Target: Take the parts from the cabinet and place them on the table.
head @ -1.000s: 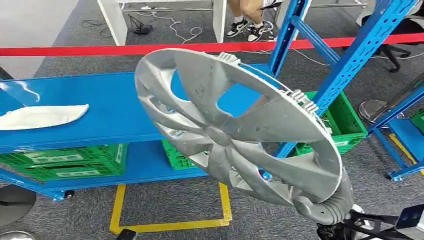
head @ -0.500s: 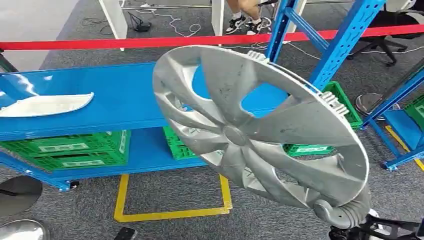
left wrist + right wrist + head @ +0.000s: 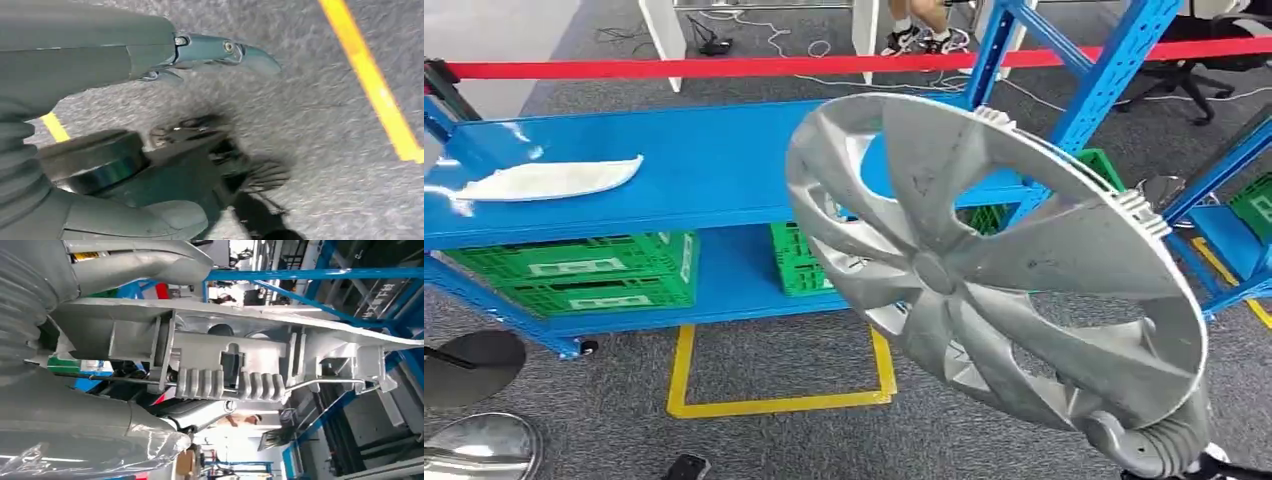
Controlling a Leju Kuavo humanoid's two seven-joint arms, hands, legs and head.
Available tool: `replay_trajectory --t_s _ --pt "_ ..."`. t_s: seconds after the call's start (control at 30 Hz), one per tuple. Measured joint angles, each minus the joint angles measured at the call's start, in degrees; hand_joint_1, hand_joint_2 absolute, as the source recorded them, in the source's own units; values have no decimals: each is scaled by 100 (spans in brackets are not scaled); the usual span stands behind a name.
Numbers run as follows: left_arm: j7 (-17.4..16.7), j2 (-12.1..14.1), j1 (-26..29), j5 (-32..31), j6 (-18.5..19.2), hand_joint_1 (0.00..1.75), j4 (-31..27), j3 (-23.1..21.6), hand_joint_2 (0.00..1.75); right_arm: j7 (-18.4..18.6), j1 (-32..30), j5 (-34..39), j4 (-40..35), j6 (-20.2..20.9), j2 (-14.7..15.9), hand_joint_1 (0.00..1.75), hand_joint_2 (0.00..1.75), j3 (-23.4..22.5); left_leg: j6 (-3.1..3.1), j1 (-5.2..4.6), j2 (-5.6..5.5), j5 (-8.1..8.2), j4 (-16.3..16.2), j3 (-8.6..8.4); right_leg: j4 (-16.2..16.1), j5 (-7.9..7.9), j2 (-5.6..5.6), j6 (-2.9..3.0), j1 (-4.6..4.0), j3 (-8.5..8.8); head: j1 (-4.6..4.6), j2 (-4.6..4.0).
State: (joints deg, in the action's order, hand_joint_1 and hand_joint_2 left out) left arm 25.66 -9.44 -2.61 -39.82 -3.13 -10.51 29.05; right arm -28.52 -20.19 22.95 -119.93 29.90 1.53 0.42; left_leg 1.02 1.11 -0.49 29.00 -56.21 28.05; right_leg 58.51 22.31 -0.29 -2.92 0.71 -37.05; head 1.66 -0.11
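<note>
Fingers of the right hand clamp the lower rim of the round silver plastic wheel cover, tilted above the blue surface. Left wrist view: left hand hangs over grey carpet, fingers spread, holding nothing. Right wrist view: fingers grip the cover's rim.

Left hand empty, fingers apart, grey carpet, yellow line

Red barrier tape above green crates.
</note>
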Motion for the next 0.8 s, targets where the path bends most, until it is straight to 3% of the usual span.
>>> replay_trajectory --t_s 0.03,0.1,0.13,0.17,0.2,0.23,0.27,0.3,0.37,0.43,0.47,0.5,0.53,0.57,0.6,0.63,0.67,0.7,0.73,0.8 --pt "-22 -4 2 -15 0 0 0 -2 175 7 -90 -28 -28 0 -4 175 175 -31 -75 -8 6 -51 -1 46 160 297 -2 -24 1 -106 13 2" --pt "-33 -9 -12 -37 2 0 0 -13 175 4 -197 -90 -127 2 -9 175 175 -129 -151 -28 10 -156 -2 170 953 972 6 -55 -3 -280 31 0" --pt "-41 -9 -17 -48 6 0 0 -31 175 4 -221 -109 -173 11 -15 175 175 -171 -161 -46 13 -217 -5 240 1417 1200 6 -61 -3 -374 43 2" --pt "-52 -6 -22 -55 11 0 0 -44 175 4 -240 -116 -201 20 -20 175 175 -206 -165 -61 24 -276 -9 319 1738 1246 6 -57 -5 -415 48 0" --pt "-74 -6 -29 -66 17 0 0 -50 175 4 -259 -122 -227 24 -35 175 175 -241 -162 -73 33 -332 -13 394 1813 1108 6 -42 -8 -344 43 0" --pt "-85 -6 -35 -81 20 0 0 -57 175 4 -279 -129 -247 28 -39 175 175 -263 -161 -83 37 -384 -16 459 1668 884 7 -17 -14 -168 46 0" --pt "-85 -9 -40 -85 22 0 0 -70 175 7 -297 -131 -265 28 -44 175 175 -276 -155 -90 36 -437 -16 516 1312 651 8 17 -21 124 41 0" --pt "-85 -9 -47 -90 22 0 0 -81 175 9 -300 -131 -287 31 -48 175 175 -287 -140 -92 34 -486 -16 566 813 533 12 53 -33 483 46 0" --pt "-90 -11 -59 -92 22 0 0 -90 175 11 -290 -133 -341 28 -57 175 175 -313 -88 -118 26 -569 -33 622 -188 783 34 95 -70 1176 41 0" --pt "-98 -11 -71 -98 22 0 0 -92 175 -15 -297 -148 -369 33 -87 175 175 -352 -18 -99 33 -696 -17 675 -278 809 43 80 -91 1127 44 0" --pt "-103 -13 -72 -103 17 0 0 -94 175 -37 -302 -155 -370 50 -101 175 175 -383 21 -92 32 -751 -1 688 -258 770 43 104 -102 1052 35 0" --pt "-114 -13 -70 -116 15 0 0 -94 175 -42 -305 -175 -374 59 -118 175 175 -409 57 -96 35 -725 -11 731 -295 687 23 168 -57 998 46 0" --pt "-127 -11 -72 -140 15 0 0 -94 175 -39 -309 -195 -391 61 -142 175 175 -424 86 -87 34 -530 -80 765 -294 647 4 207 -56 948 35 0" --pt "-140 -9 -74 -149 15 0 0 -96 175 -37 -321 -212 -418 66 -173 175 175 -444 109 -87 35 -139 -357 844 -290 588 2 259 -56 856 24 0" --pt "-151 -4 -77 -149 13 0 0 -96 175 -35 -327 -234 -442 70 -192 175 175 -459 133 -84 36 236 -784 952 -289 523 1 275 -57 808 17 0" --pt "-153 0 -81 -146 11 0 0 -96 175 -26 -328 -247 -461 72 -210 175 175 -472 145 -85 35 501 -1199 1044 -287 453 0 288 -62 743 22 0" --pt "-153 2 -85 -125 11 0 0 -96 175 -17 -331 -251 -464 72 -227 175 175 -483 152 -86 35 595 -1570 1106 -275 379 2 294 -69 655 17 0" --pt "-153 2 -87 -92 15 0 0 -94 175 4 -341 -251 -464 70 -249 175 175 -490 151 -86 35 482 -1774 1099 -265 318 2 291 -73 561 22 0" --pt "-151 2 -91 -92 31 0 0 -94 175 22 -349 -247 -464 70 -265 175 175 -490 144 -88 35 244 -1749 995 -249 270 3 284 -77 470 20 0" --pt "-101 0 -104 -105 65 0 0 -94 175 57 -346 -245 -461 68 -282 175 175 -501 104 -95 35 -246 -1125 521 -192 177 6 250 -79 290 17 2"
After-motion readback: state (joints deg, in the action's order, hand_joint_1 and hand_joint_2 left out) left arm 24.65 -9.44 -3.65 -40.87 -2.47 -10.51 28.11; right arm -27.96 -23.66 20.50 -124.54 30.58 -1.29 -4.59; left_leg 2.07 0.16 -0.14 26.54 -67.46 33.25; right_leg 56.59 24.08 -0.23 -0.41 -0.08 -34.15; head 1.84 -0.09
